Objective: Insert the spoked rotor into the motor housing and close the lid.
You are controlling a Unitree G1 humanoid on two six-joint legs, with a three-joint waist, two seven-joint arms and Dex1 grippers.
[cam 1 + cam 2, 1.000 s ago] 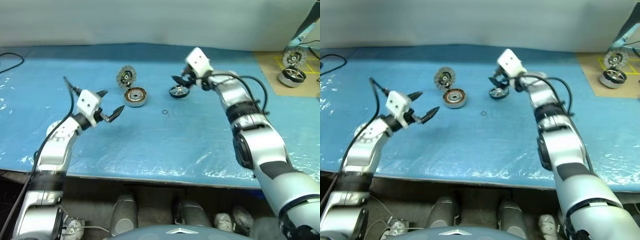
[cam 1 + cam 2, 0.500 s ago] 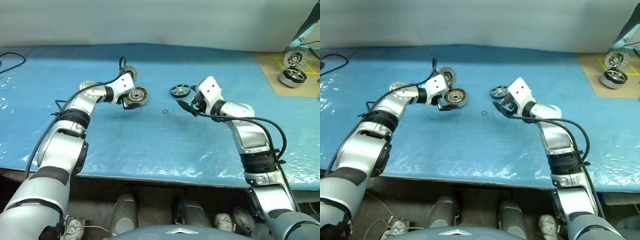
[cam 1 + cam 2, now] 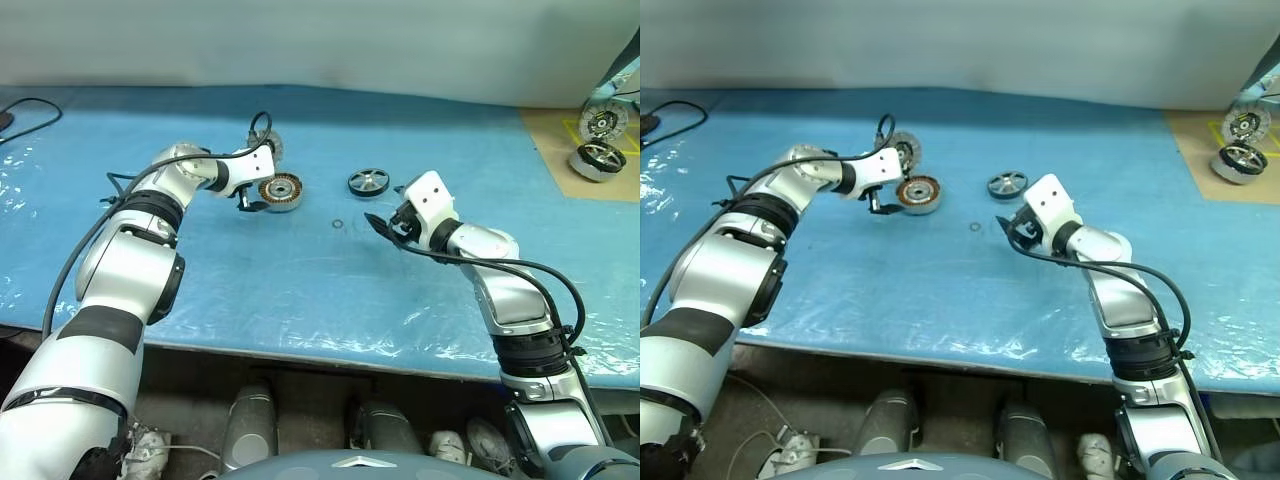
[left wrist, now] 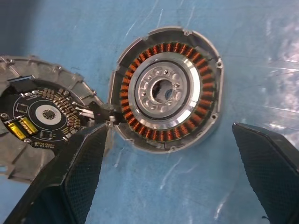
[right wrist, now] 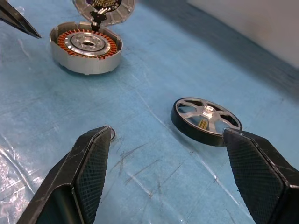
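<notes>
The left arm reaches toward the upper middle of the frame, its left gripper [image 3: 250, 203] angled downward with fingers spread wide and empty. The right arm bends in from lower right, its right gripper [image 3: 385, 228] near centre, fingers likewise parted, holding nothing.

Lighting's pretty even and bright overall, soft overhead stuff, so shadows under the arms are faint. The crinkly blue plastic sheet on the worktop [image 3: 300, 290] throws white glare along its near edge and at far left. Head views bow at the edges. Up close, the black claw fingers [image 4: 79, 177] go a bit soft.
</notes>
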